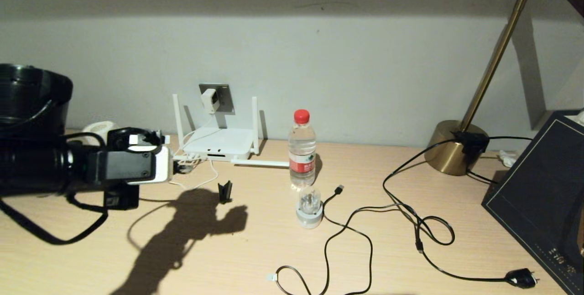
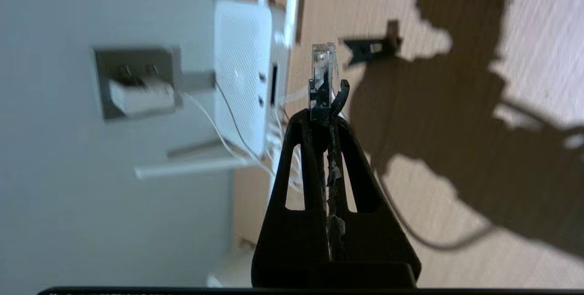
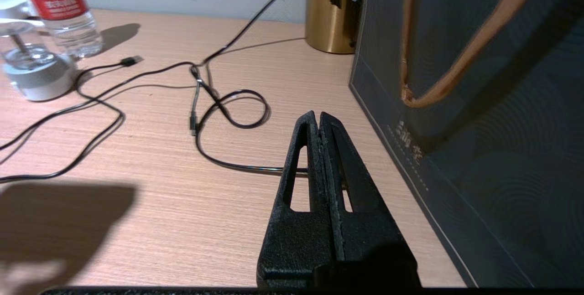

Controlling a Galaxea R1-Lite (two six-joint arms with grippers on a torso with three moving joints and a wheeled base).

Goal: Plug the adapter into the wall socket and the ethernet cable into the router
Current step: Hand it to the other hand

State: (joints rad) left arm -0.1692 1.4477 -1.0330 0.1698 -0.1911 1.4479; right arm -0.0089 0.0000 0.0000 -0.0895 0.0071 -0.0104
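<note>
Adapter (image 1: pixel 209 100) already in wall socket (image 1: pixel 222 97); left pincer (image 2: pixel 327 103) grasping ethernet cable (image 2: pixel 322 74) plug near router (image 1: pixel 220 143), prob. unplugged; right pincer (image 3: pixel 319 119) clenched, idle.

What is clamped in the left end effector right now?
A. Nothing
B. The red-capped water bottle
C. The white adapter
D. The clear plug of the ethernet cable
D. In the left wrist view the left end effector is shut on the clear plug of the ethernet cable, which sticks out past the fingertips; the adapter already sits in the wall socket.
</note>
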